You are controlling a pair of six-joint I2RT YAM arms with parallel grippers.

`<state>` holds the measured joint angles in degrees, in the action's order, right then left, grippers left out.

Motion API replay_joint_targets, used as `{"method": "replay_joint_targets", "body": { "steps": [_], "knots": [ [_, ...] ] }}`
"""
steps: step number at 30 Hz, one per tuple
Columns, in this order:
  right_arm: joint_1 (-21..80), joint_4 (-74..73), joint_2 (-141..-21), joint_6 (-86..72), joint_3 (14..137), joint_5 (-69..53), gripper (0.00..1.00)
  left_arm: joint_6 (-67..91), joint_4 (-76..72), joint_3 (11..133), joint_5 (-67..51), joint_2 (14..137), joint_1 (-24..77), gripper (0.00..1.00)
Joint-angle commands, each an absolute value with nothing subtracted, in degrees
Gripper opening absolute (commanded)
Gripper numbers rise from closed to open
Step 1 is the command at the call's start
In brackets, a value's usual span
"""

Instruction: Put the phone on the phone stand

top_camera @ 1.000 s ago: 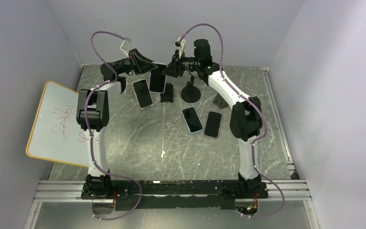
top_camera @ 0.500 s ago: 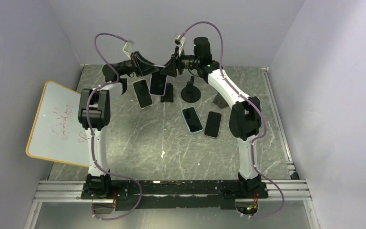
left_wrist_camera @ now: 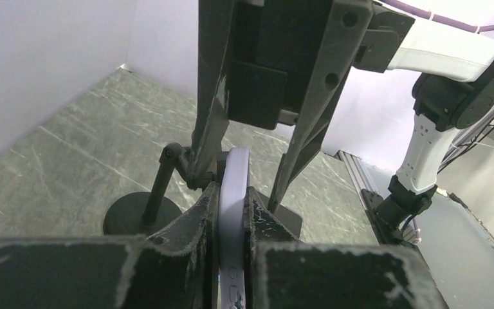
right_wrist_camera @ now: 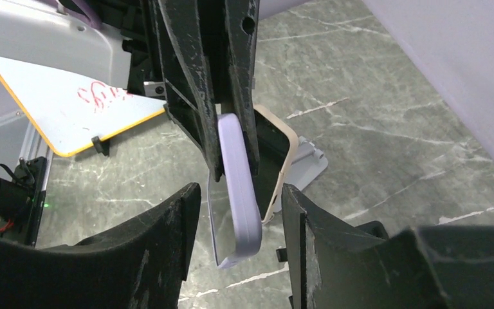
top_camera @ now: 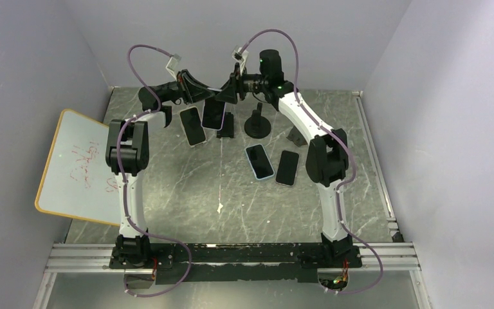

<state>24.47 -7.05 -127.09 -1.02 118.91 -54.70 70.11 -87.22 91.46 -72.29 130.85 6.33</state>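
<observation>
A lavender-cased phone (top_camera: 213, 114) hangs upright above the table at the back, and my left gripper (top_camera: 201, 96) is shut on its edge. The left wrist view shows the phone's (left_wrist_camera: 231, 206) thin side pinched between my left gripper's (left_wrist_camera: 230, 193) fingers. My right gripper (top_camera: 228, 95) faces it from the other side. In the right wrist view my right gripper (right_wrist_camera: 239, 193) stands open, with the phone (right_wrist_camera: 238, 174) in the gap, clear of both pads. A small black phone stand (top_camera: 226, 125) sits on the table right beside the hanging phone.
A round-based black stand (top_camera: 257, 122) and a dark wedge stand (top_camera: 296, 136) are to the right. Three more phones are on the table: one (top_camera: 193, 125) propped on a stand left of the held phone, two (top_camera: 260, 161) (top_camera: 287, 167) nearer the middle. A whiteboard (top_camera: 77, 167) overhangs the left edge.
My right gripper's jaws have opened off the lavender phone. My left gripper keeps its hold, and the phone has shifted slightly down and towards the black stand.
</observation>
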Motion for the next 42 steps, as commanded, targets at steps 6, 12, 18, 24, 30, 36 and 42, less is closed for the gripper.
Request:
{"method": "replay_joint_targets", "body": {
  "steps": [6,12,18,24,30,36,42],
  "knots": [
    [23.4,-6.1,-128.0,-2.5,118.8,-56.6,0.38,71.4,-104.8,93.8,-71.3,130.4,6.8,0.05],
    [22.6,-3.1,-127.7,-5.0,117.9,-58.0,0.14,71.4,-104.8,93.0,-72.0,130.3,6.8,0.05],
    [21.4,-2.0,-128.7,-6.6,119.3,-60.0,0.00,72.0,-104.8,93.2,-73.6,130.5,6.8,0.23],
    [20.4,-5.1,-130.7,-4.8,123.1,-60.1,0.00,72.2,-104.7,93.6,-74.0,130.2,6.1,0.90],
    [19.8,-5.8,-133.4,-4.5,126.0,-60.7,0.00,72.0,-104.7,92.9,-71.9,129.2,3.5,0.97],
    [19.8,-13.4,-140.3,-0.5,136.2,-62.4,0.00,62.4,-96.4,87.4,-67.8,123.1,0.2,0.96],
    [19.3,-17.7,-144.0,3.2,139.8,-62.4,0.00,30.0,-65.6,79.6,-58.3,111.3,-1.4,0.96]
  ]
}}
